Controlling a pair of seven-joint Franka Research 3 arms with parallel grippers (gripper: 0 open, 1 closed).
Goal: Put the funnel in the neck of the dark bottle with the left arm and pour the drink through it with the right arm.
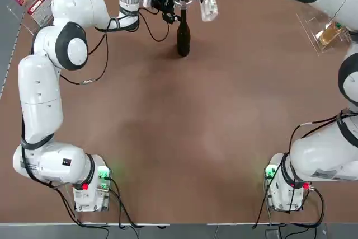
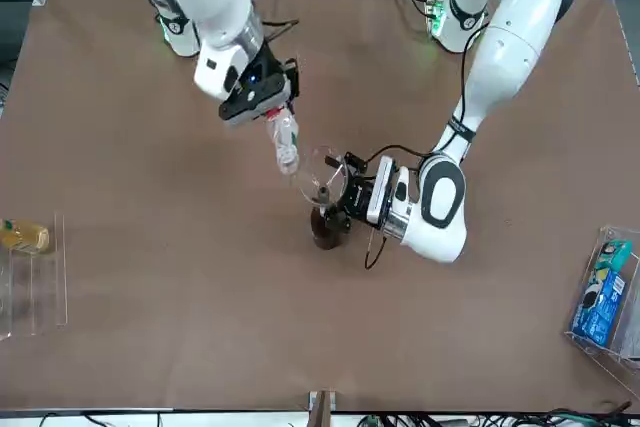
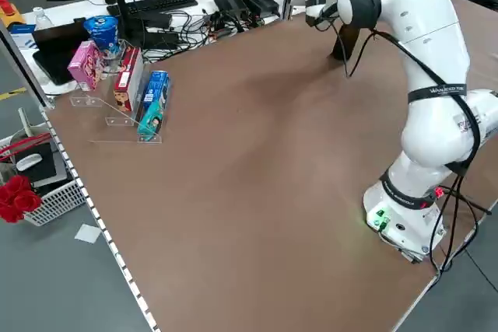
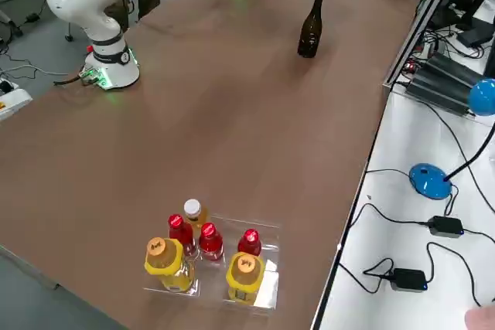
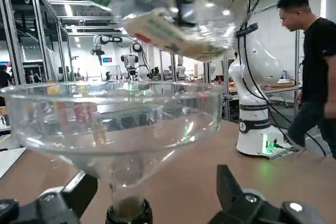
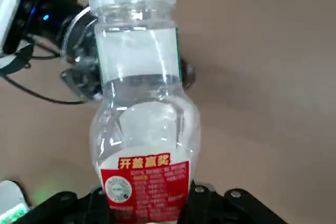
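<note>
Funnel (image 5: pixel 115 124) and drink bottle (image 6: pixel 144 124) set the relation that matters: the drink is just beside the funnel, on the robot's right of it, and the next move must bring its neck over the wide mouth.

The right pincer (image 6: pixel 149 200) is closed on the drink, gripping it around the labelled end. The bottle's long axis runs out ahead of that pincer, neck end farthest from the fingers, so the neck leads the pour. Its exact slant is hard to judge, and whether the cap is off I cannot tell.

The left pincer (image 5: pixel 155 178) is open, its fingers standing apart on either side of the dark bottle's neck (image 5: pixel 129 211). The funnel sits ahead of that pincer, stem down in the neck, cone upward. The left pincer is nearer to the funnel; the right one has the drink.

Pouring likely calls for a small shift towards the left pincer, then more tilt. With no grip on the dark bottle, a knock against the funnel's rim could unsettle both.
</note>
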